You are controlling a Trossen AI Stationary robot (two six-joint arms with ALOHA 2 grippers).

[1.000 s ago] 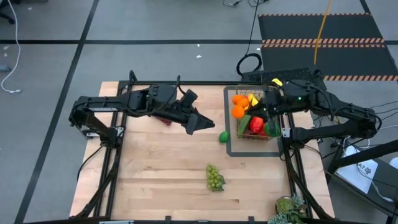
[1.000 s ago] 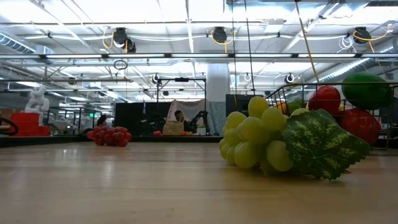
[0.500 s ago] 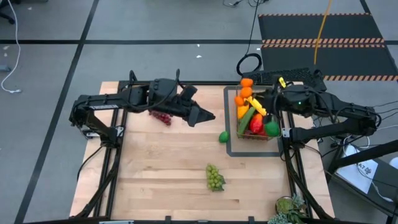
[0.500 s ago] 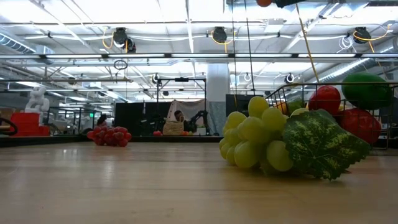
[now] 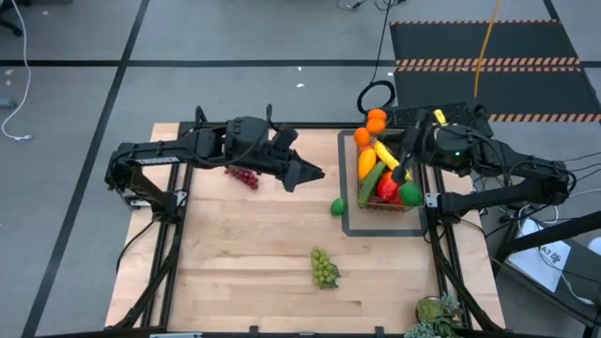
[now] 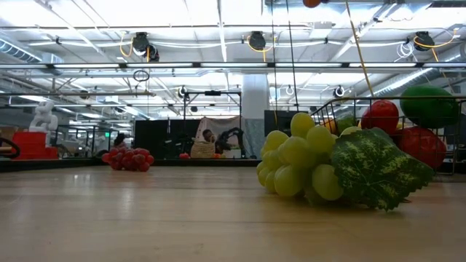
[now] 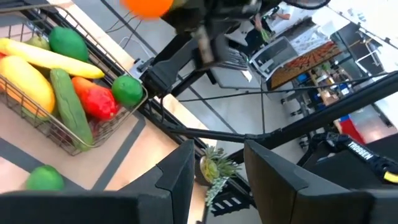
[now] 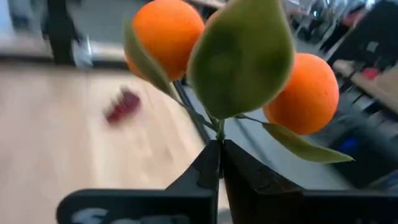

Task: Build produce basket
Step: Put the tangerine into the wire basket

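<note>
The wire basket point(image 5: 385, 180) stands on a flat dark tray frame point(image 5: 349, 218) at the table's far right. It holds a banana, a cucumber, red and green fruits. My right gripper point(image 8: 221, 144) is shut on a sprig of three oranges point(image 5: 374, 122) above the basket's far end. They also show in the left wrist view point(image 7: 146, 5). My left gripper point(image 5: 312, 175) is open and empty, above the table left of the basket. A lime point(image 5: 338, 207), green grapes point(image 5: 324, 268) and red grapes point(image 5: 244, 176) lie on the table. My right gripper pinches the thin green stem point(image 8: 219, 132) of the orange sprig between its two fingertips, at the stem's lower end, below the leaves. The three oranges point(image 8: 168, 31) and the leaves stand out beyond the fingertips. The sprig is lifted clear of the basket.
A leafy green plant point(image 5: 437, 314) sits at the table's near right corner. The green grapes point(image 6: 313, 164) lie close before the low camera, the red grapes point(image 6: 129, 159) farther back. Bare wood lies between the left arm and the near edge.
My right gripper has gone with the orange sprig toward the far edge; the oranges are now clear above the basket's far rim. My left gripper has shifted a little toward the far edge, uncovering the red grapes.
</note>
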